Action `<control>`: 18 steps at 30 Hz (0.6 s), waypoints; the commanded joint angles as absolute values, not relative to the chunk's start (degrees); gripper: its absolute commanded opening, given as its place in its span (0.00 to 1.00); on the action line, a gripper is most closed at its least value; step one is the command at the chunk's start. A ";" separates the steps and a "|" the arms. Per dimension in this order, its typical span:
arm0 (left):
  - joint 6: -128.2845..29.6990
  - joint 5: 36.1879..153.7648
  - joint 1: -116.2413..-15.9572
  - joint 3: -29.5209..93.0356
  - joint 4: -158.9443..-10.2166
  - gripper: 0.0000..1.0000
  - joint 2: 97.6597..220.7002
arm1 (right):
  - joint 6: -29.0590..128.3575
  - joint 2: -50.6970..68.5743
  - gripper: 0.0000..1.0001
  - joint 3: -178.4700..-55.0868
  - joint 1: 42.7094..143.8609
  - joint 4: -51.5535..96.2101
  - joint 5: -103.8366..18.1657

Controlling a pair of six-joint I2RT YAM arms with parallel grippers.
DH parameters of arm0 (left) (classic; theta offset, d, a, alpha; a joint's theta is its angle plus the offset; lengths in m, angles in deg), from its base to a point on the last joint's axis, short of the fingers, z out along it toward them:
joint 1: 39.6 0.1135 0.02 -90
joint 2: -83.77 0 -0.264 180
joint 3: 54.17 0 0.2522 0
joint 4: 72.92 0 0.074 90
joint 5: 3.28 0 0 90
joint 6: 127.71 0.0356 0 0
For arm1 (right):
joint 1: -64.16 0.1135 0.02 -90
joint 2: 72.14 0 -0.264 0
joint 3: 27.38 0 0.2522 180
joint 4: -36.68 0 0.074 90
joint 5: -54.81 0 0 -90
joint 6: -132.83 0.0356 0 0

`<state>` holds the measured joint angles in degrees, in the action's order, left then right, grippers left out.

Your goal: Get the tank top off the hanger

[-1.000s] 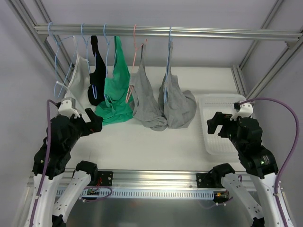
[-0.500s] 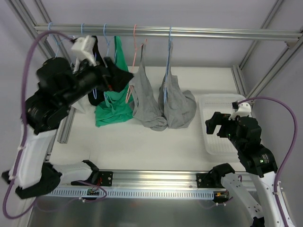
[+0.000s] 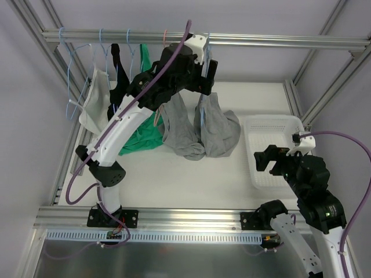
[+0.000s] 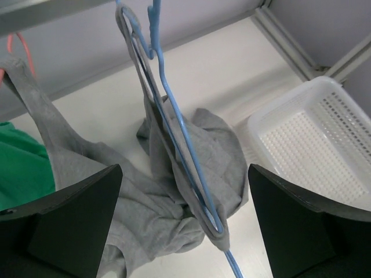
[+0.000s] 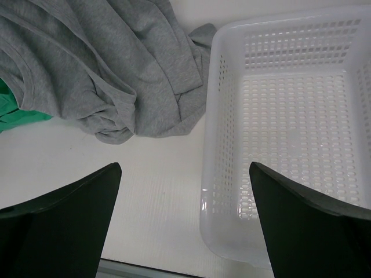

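A grey tank top (image 3: 219, 128) hangs on a blue hanger (image 3: 207, 55) from the rail, its lower part bunched on the table. My left gripper (image 3: 205, 76) is raised to the rail, open, with the hanger between its spread fingers but apart from both. In the left wrist view the blue hanger (image 4: 174, 124) and the grey tank top (image 4: 203, 156) run down the middle of the open left gripper (image 4: 185, 231). My right gripper (image 3: 271, 161) is open and empty, well above the table; in its own view the right gripper (image 5: 185, 231) sits beside the basket.
A white basket (image 3: 250, 152) stands at the right, also in the right wrist view (image 5: 210, 116) and the left wrist view (image 4: 272, 116). A second grey top (image 3: 177, 124) on a pink hanger, a green top (image 3: 142, 124), a black top (image 3: 120, 87) and a pale top (image 3: 95, 98) hang left along the rail (image 3: 278, 41).
My left arm has swung up from the near left of the table to the rail and now straddles the blue hanger. My right gripper has barely moved.
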<state>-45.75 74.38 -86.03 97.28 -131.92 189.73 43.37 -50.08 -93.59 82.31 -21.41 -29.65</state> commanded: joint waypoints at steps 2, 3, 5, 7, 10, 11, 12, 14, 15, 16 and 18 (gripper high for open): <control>-42.99 67.74 -86.01 100.30 -129.49 0.84 191.61 | 43.27 -51.49 1.00 -93.18 82.62 -22.60 -30.54; -42.81 67.38 -86.01 100.30 -129.31 0.81 191.96 | 43.36 -51.75 0.99 -93.26 82.53 -22.69 -31.06; -42.46 67.29 -86.01 100.30 -128.70 0.67 193.36 | 43.27 -51.93 0.99 -93.18 82.53 -22.78 -31.94; -42.63 67.55 -86.01 100.30 -128.43 0.52 194.16 | 43.27 -52.10 1.00 -93.09 82.53 -22.69 -32.12; -43.51 67.91 -86.01 99.69 -128.17 0.41 195.04 | 43.27 -52.02 0.99 -92.91 82.61 -22.78 -31.94; -43.60 68.17 -86.01 99.16 -127.99 0.40 195.13 | 43.36 -51.84 1.00 -92.91 82.62 -22.78 -32.03; -43.86 68.26 -86.01 98.98 -127.82 0.37 195.22 | 43.36 -51.84 1.00 -93.00 82.53 -22.87 -32.03; -43.95 68.08 -86.01 99.07 -127.73 0.31 195.83 | 43.27 -51.75 1.00 -92.91 82.53 -22.87 -32.21; -44.04 67.91 -86.01 99.07 -127.47 0.16 195.92 | 43.36 -51.75 0.99 -93.00 82.53 -22.78 -32.47; -44.13 67.47 -86.01 99.16 -127.38 0.10 195.84 | 43.27 -51.58 1.00 -92.91 82.53 -22.69 -32.47; -45.18 65.72 -86.01 99.16 -127.20 0.00 195.40 | 43.27 -51.49 0.99 -92.82 82.53 -22.69 -32.47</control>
